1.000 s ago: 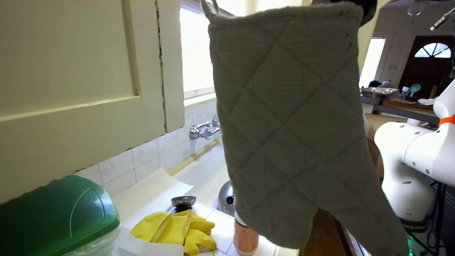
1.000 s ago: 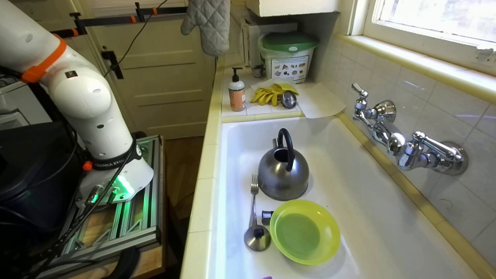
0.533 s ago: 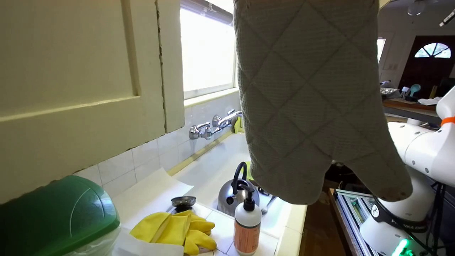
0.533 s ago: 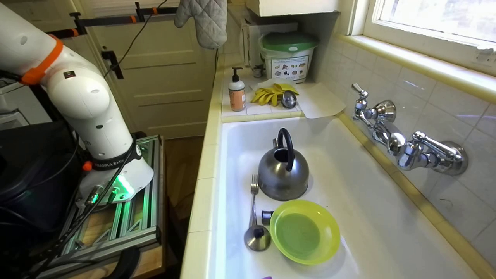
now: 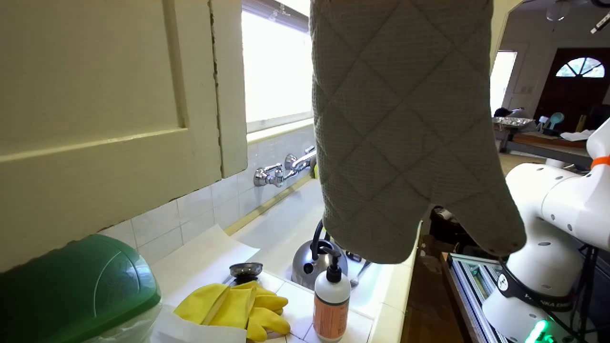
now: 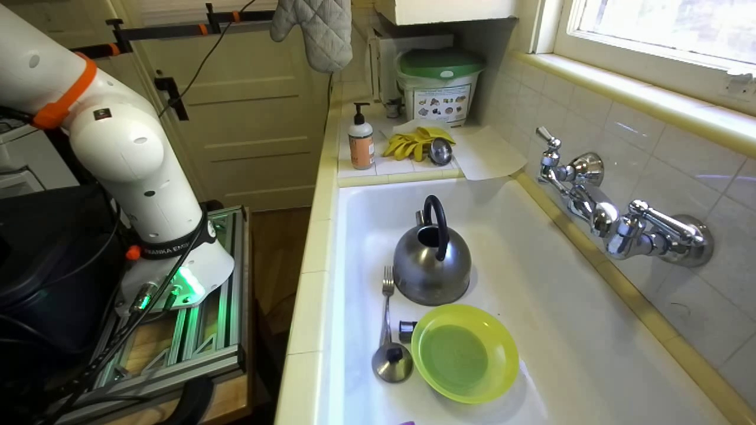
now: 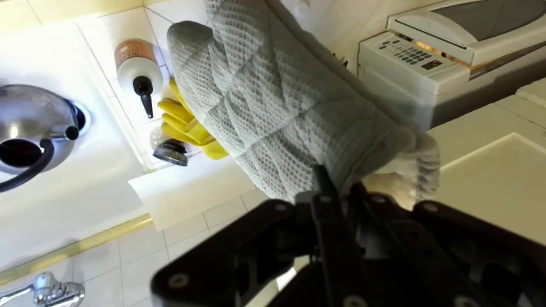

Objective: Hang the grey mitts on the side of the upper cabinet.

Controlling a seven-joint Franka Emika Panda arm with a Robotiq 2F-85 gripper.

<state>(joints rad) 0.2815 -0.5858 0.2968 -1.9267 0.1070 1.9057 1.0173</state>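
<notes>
- Climbing over the last second, the grey mitt [image 5: 405, 119] now hangs higher in the air, cuff end up, thumb and rounded tip down, its top cut off in both exterior views.
- That lift has uncovered the soap bottle [image 5: 331, 305], whose pump was hidden behind the fabric in an exterior view.
- Over the last half second the mitt has also edged sideways toward the upper cabinet [image 5: 95, 85]; the two look apart in both exterior views.
- Up close in the wrist view, the gripper [image 7: 340, 183] is nearly closed, pinching the mitt by the edge of its cuff.
- To me this looks like bringing the cuff to hanging height; whatever it should catch on, I can't make out.
- So it is carried, not yet hung. A slow, lined-up approach seems called for, since letting go early could drop it.
</notes>
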